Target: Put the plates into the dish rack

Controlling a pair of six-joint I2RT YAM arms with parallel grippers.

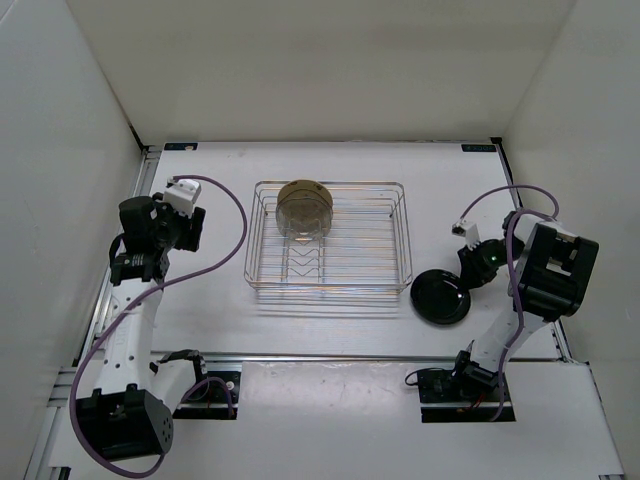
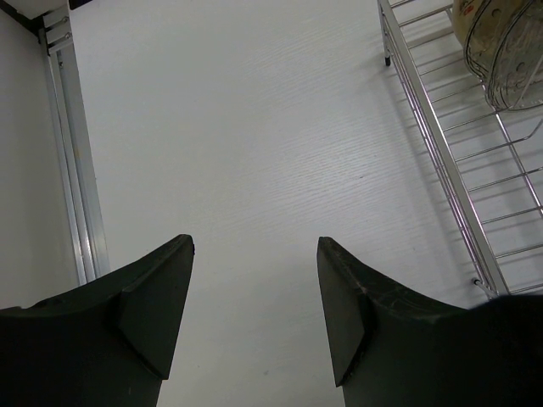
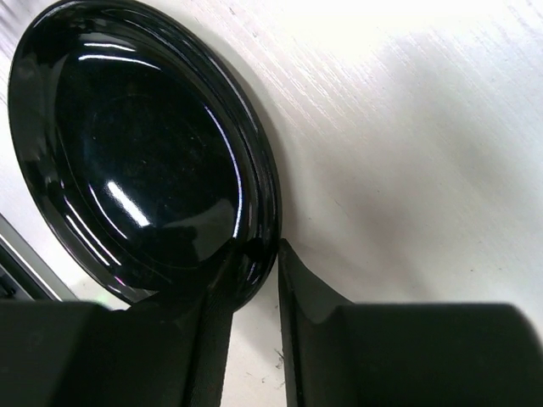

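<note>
Standing on edge in the dish rack point(image 1: 409, 245), at its far-left end, a tight group of plates is seen. The tan-yellow plate point(image 1: 300, 188) is set farthest back & the translucent plate point(image 1: 303, 224) nearest the front, both slotted upright along the rack's middle prong row. Whether a third plate is sandwiched btwn them can't be told from the top view.

The black plate point(image 1: 441, 297) is found outside the rack, on the white table point(image 1: 300, 335), just beside the rack's near-right corner. Whether it is lying fully flat or tipped up slightly can't be told.

The right gripper point(image 3: 256, 253) is closing on this plate's rim, on the side facing away from the rack. One finger point(image 3: 212, 339) is laid over the glossy inner face & the other is at the outer edge, w/ more than the rim's thickness still left btwn them.

The left gripper point(image 2: 254, 246) is held well to the left of the rack, above the table, released w/ its jaws spread wide. In the left wrist view the rack's left wall is seen along the right edge, w/ the translucent plate showing behind the wires at the rack's far end.
</note>
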